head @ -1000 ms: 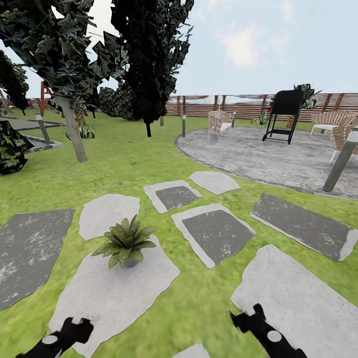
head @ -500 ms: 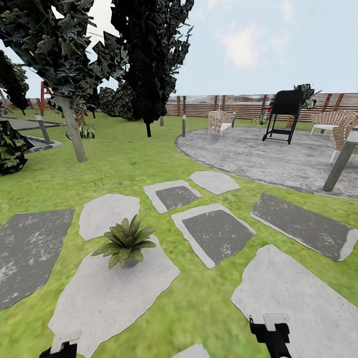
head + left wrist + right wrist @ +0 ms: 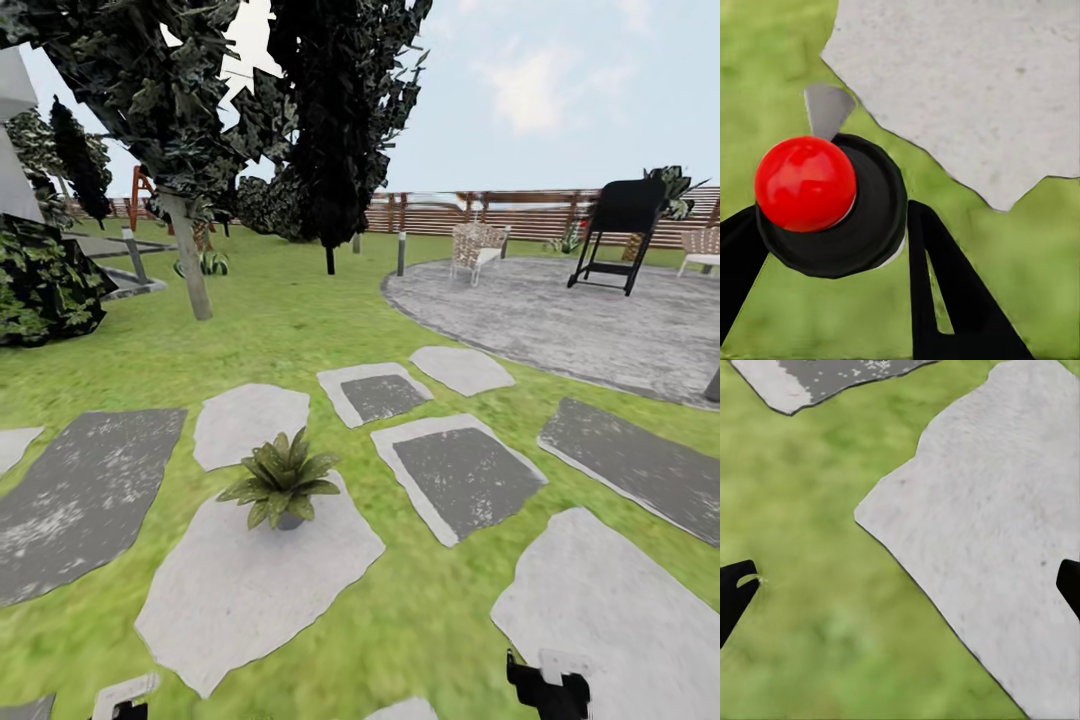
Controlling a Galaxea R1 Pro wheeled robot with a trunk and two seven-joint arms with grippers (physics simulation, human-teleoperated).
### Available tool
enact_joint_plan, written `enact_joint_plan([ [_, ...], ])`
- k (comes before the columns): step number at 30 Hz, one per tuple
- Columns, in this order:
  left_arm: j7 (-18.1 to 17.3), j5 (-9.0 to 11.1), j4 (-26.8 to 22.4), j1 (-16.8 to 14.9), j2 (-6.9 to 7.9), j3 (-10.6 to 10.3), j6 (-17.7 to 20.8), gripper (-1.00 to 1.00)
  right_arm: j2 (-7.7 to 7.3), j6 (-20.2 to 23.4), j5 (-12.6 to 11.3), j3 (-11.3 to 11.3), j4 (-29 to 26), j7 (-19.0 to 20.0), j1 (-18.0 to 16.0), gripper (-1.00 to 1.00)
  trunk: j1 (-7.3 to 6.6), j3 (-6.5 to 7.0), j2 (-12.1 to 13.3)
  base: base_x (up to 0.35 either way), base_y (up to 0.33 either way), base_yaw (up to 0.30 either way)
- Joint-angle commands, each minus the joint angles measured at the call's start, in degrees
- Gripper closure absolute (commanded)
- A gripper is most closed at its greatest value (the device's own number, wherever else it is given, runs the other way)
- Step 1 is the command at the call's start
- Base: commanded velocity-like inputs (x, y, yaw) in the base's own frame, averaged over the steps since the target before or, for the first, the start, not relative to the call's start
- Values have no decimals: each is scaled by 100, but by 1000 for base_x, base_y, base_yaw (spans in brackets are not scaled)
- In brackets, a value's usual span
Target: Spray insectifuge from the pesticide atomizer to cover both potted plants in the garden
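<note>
On the pale stepping stone [image 3: 250, 590] we see one potted plant [image 3: 283, 485]. Left gripper [image 3: 832, 225] jaws clamp the pesticide atomizer [image 3: 806, 184]; right gripper [image 3: 900, 585] jaws spread wide, empty.

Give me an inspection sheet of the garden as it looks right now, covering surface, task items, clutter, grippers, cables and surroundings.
Surface: green lawn with grey and white stepping stones.
Job's things: one potted plant upright on a pale stepping stone; pesticide atomizer, red top facing the camera, between the left gripper's fingers.
Clutter: nothing seen.
Grippers: left gripper shut on the atomizer; right gripper open and empty above grass and stone.
Cables: nothing seen.
Surroundings: round grey patio with a black grill and chair, dark trees, brown slatted fence.
</note>
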Motion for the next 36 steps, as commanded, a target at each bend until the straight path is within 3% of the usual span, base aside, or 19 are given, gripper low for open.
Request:
enact_joint_plan([
  [1,-20,-57,8,-5,-1,52,-21,100,0,-20,18,-25,11,-25,-4,-100,-1,-8,-2,-49,24,275],
  [11,-4,-44,10,-1,-1,60,-21,100,-1,-23,-35,-21,23,-24,15,-100,-1,-51,-2,-146,225,270],
  [36,6,-48,34,72,-8,54,-12,100,8,-21,-44,-21,24,-25,66,-100,-1,-162,-2,28,282,268],
])
